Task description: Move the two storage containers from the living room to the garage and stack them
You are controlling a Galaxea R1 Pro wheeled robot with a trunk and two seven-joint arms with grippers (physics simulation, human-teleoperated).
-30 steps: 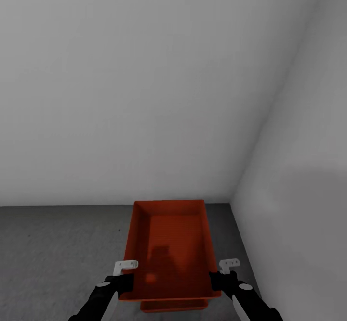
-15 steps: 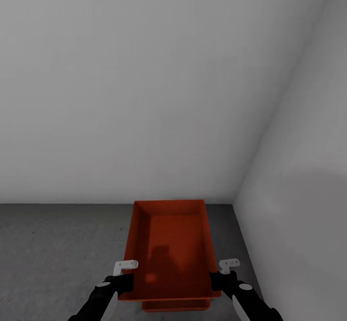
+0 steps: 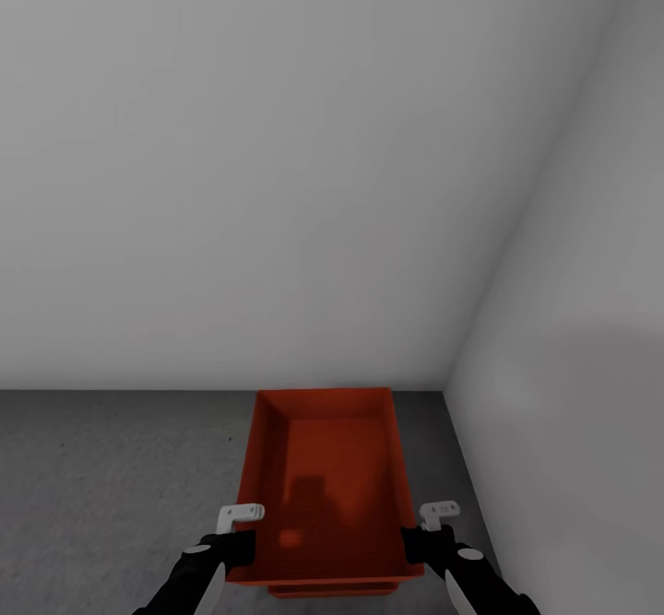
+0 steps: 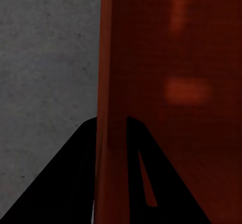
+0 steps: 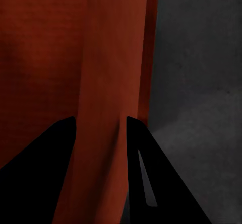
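Red-orange bin (image 3: pixel 323 477) gripped by long side walls, left gripper (image 3: pixel 231 541) and right gripper (image 3: pixel 426 534) each pinching a rim for level lowering onto second bin (image 3: pixel 332 588) beneath; near wall corner of concrete floor (image 3: pixel 111 477).

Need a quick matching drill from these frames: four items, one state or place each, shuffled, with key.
Items:
1. upper container
2. lower container
3. left gripper
4. right gripper

States:
A. clamps the upper container's right wall
B. held at both side walls, empty inside
C. clamps the upper container's left wall
D. red edge peeking out under the held bin, over the floor

Pairs: 1-B, 2-D, 3-C, 4-A
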